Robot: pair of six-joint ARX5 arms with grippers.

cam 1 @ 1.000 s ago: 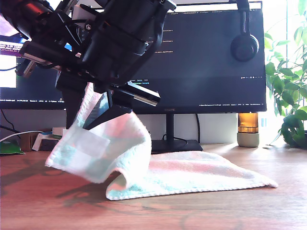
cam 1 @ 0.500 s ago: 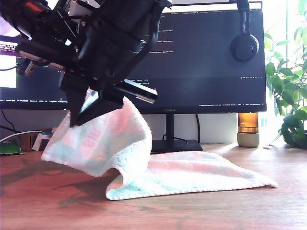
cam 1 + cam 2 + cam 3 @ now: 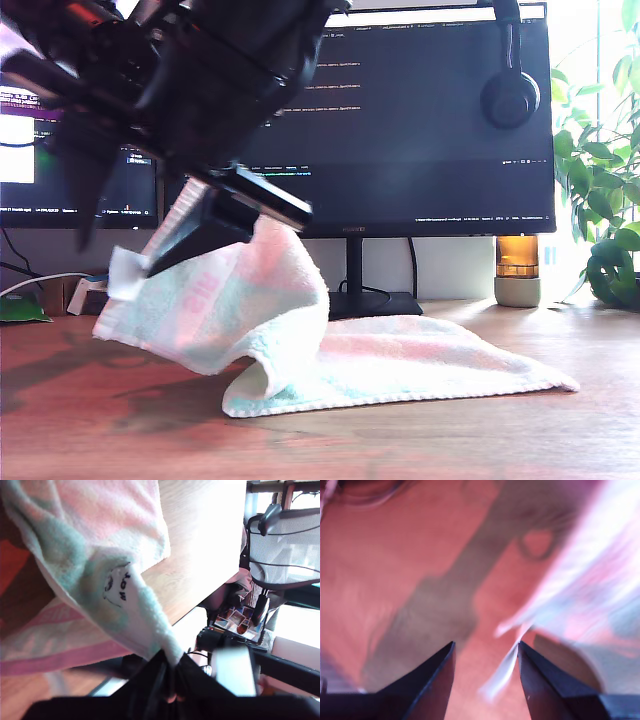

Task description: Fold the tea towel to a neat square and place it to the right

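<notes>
Notably, my first gripper (image 3: 172,682) was pinched on only a thin corner of the tea towel (image 3: 330,350), lifted above the desk (image 3: 500,430), while my second gripper (image 3: 485,665) stood spread beside the edge, empty; a tug could likely slip that corner free.

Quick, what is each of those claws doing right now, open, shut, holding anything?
My first gripper: shut on the tea towel, pinching its edge.
My second gripper: open, holding nothing; a towel edge hangs beside one finger.
</notes>
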